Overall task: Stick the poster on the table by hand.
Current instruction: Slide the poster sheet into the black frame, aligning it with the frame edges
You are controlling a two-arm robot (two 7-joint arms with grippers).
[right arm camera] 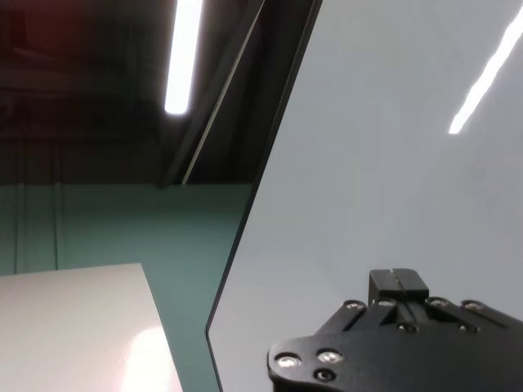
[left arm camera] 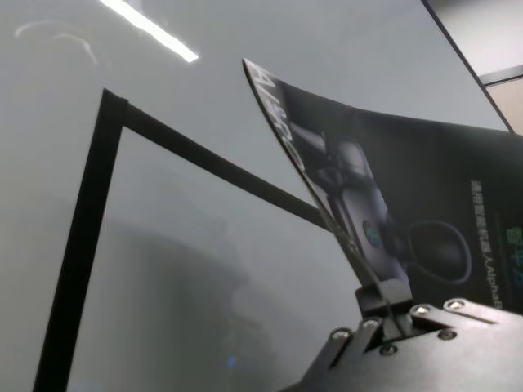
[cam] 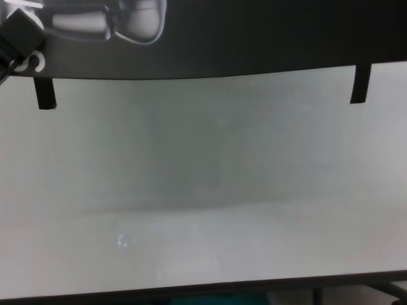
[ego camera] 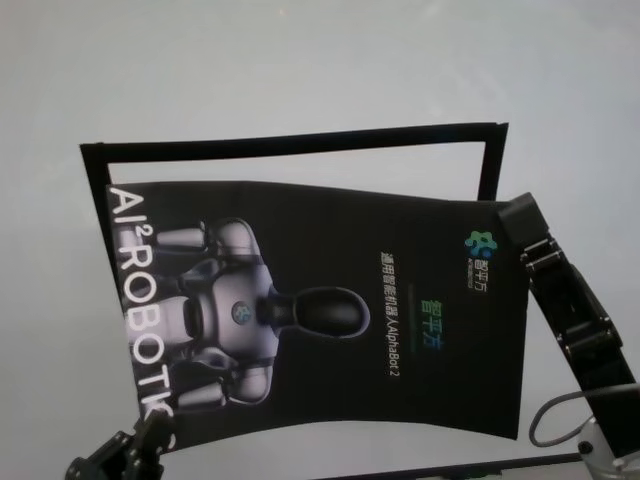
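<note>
The poster (ego camera: 330,300), a black glossy sheet with a silver robot figure and white lettering, hangs slightly bowed above the table (ego camera: 300,60). My left gripper (ego camera: 150,432) is shut on its near left corner. In the left wrist view the fingers (left arm camera: 384,296) pinch the poster (left arm camera: 425,188) by its edge. My right gripper (ego camera: 512,212) is at the poster's far right corner, and its fingertips (right arm camera: 398,282) are pressed together. In the chest view the poster's near edge (cam: 254,38) spans the top, with my left gripper (cam: 19,38) at the upper left.
A frame of narrow black tape strips (ego camera: 290,137) lies on the table behind and beside the poster. Its corner shows in the left wrist view (left arm camera: 110,102). Two strip ends (cam: 44,94) (cam: 360,84) show below the poster in the chest view. The table's dark front edge (cam: 203,291) is near.
</note>
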